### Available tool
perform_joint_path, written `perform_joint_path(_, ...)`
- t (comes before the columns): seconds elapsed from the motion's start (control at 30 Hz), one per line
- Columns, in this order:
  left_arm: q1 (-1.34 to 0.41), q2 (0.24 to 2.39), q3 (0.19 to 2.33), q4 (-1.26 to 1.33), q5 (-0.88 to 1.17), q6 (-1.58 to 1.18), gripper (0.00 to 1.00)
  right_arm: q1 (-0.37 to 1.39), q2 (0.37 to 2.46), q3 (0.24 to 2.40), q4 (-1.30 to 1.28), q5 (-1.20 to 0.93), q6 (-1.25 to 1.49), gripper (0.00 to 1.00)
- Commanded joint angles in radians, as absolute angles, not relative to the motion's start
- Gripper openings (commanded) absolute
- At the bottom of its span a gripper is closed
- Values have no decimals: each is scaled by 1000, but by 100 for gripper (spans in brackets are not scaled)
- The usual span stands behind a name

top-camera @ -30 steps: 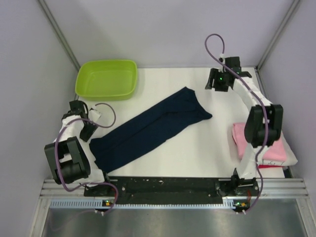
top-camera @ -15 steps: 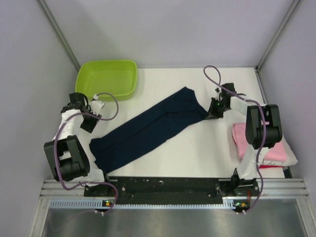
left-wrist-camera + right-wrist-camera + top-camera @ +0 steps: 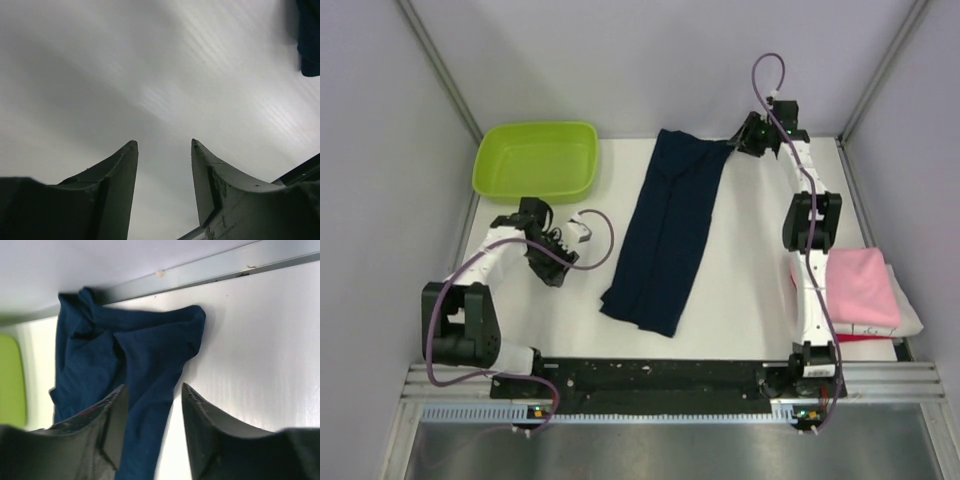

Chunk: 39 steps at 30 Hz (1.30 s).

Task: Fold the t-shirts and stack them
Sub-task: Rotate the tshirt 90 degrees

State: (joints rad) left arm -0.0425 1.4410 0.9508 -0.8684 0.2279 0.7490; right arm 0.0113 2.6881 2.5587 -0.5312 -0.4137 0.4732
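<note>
- table (image 3: 750, 260): white work surface carrying every item.
- navy t-shirt (image 3: 670, 235): lies mid-table as a long strip, its far end at the back edge and its near end toward the arm bases; judged laid out lengthwise for the next fold.
- folded stack (image 3: 860, 285): pink on top, near right, well apart from the shirt; judged the destination.
- green tub (image 3: 535, 160): far left, not involved.
- right gripper (image 3: 152, 387): fingers partly open over the shirt's far corner, clamping nothing.
- left gripper (image 3: 162, 142): fingers apart, empty, over bare table.
</note>
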Motion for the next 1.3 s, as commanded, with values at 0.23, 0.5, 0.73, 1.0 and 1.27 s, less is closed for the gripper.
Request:
perform_joint_path(0.23, -227, 1486, 916, -807, 462, 684, 59, -25, 2233, 2154, -394, -396, 327, 60)
perform_joint_path(0.5, -313, 1431, 858, -684, 652, 733, 66, 129, 1582, 1333, -162, -734, 64, 59)
perform_joint_path(0.73, -390, 1647, 902, -724, 669, 753, 41, 350, 1263, 985, -100, -804, -90, 59)
perform_joint_path(1.0, -647, 1608, 887, -948, 683, 939, 0, 357, 1019, 867, -126, -831, -169, 59)
perform_joint_path(1.27, -767, 1367, 795, -1026, 475, 959, 56, 509, 871, 785, -473, -839, -656, 64)
